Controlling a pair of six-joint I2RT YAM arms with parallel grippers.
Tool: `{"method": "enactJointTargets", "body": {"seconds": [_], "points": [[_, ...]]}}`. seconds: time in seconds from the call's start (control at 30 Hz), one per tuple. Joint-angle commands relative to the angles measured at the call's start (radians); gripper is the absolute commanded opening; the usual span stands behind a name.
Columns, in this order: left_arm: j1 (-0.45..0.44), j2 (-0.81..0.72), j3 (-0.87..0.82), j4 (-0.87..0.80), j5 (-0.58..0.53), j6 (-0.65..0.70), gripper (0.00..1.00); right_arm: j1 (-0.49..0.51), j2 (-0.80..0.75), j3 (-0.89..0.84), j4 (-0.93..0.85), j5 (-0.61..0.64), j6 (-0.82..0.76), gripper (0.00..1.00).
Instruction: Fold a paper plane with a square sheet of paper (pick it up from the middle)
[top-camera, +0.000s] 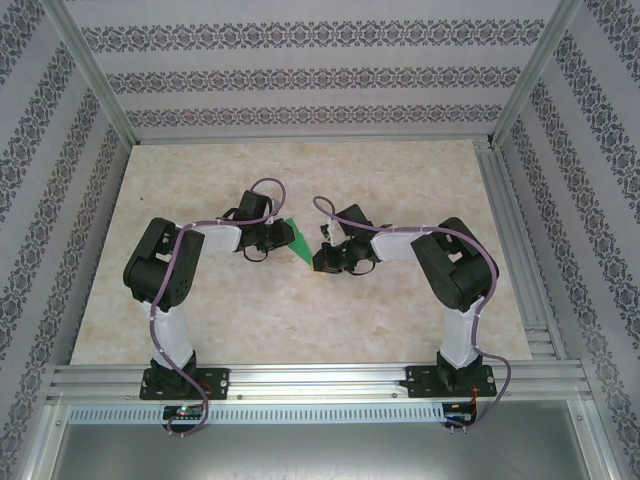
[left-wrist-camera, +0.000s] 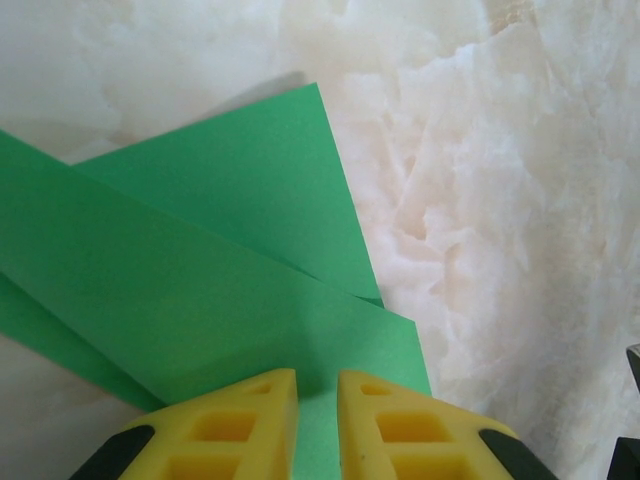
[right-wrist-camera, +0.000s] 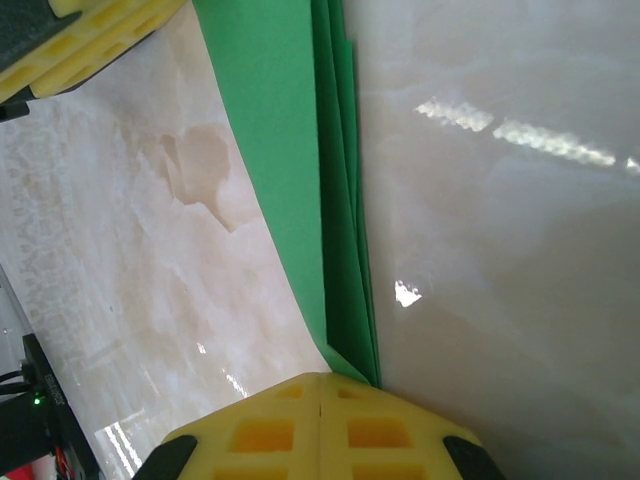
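The square sheet of paper is folded into a bright green pointed shape and lies on the table between the two arms. In the left wrist view its overlapping layers lie flat, running under my left gripper, whose yellow fingers stand a narrow gap apart with green showing through the gap. My right gripper is shut, pads touching. The paper narrows to a layered tip that disappears under the right-hand finger. From above, the left gripper is at the paper's wide end and the right gripper at its point.
The marble-patterned tabletop stretches around the paper, framed by aluminium rails and patterned walls. The left gripper's yellow fingers show at the top left of the right wrist view. A brownish stain marks the table beside the paper.
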Motion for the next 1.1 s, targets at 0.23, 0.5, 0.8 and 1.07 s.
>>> {"method": "enactJointTargets", "body": {"seconds": [0.23,0.5,0.8,1.07], "points": [[-0.004,0.030,-0.038,-0.022,0.022,0.036,0.17,0.015,-0.077,0.068,0.024,-0.004,0.049,0.02],[-0.096,-0.014,-0.094,-0.007,0.017,-0.003,0.17,0.008,-0.152,-0.006,0.023,0.077,0.055,0.02],[-0.185,-0.076,-0.152,0.013,-0.023,-0.064,0.17,0.036,-0.122,-0.061,0.026,0.047,0.043,0.01],[-0.185,-0.085,-0.139,0.017,-0.039,-0.080,0.17,0.037,-0.092,-0.096,0.033,0.026,0.038,0.00]]}}
